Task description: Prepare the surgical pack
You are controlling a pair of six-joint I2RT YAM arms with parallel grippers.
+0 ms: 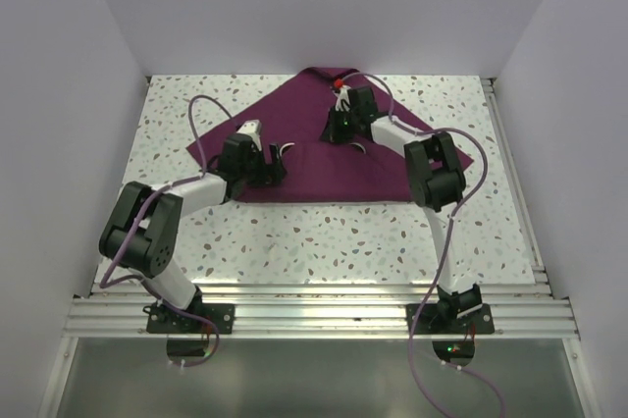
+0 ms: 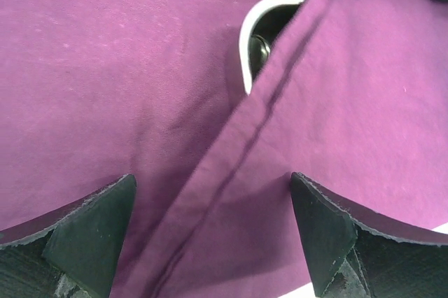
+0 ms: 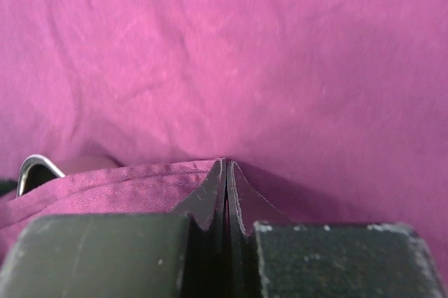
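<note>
The plum-purple cloth [image 1: 324, 181] lies on the speckled table, with one flap folded over the middle. In the left wrist view its hemmed fold edge [image 2: 231, 165] runs diagonally, and the rim of the steel tray [image 2: 246, 39] peeks out from under it. My left gripper [image 2: 211, 179] is open and empty, low over that fold, with one fingertip on each side; it also shows in the top view [image 1: 275, 165]. My right gripper [image 3: 226, 161] is shut on a pinched edge of the cloth [image 3: 140, 186] near the cloth's far middle [image 1: 340, 133]. A tray rim [image 3: 31, 166] shows at its left. Instruments, gauze and packets are hidden.
White walls enclose the table on three sides. A metal rail [image 1: 515, 173] runs along the right edge and aluminium rails [image 1: 324, 312] along the front, where both arm bases are bolted. Purple cables loop above both arms.
</note>
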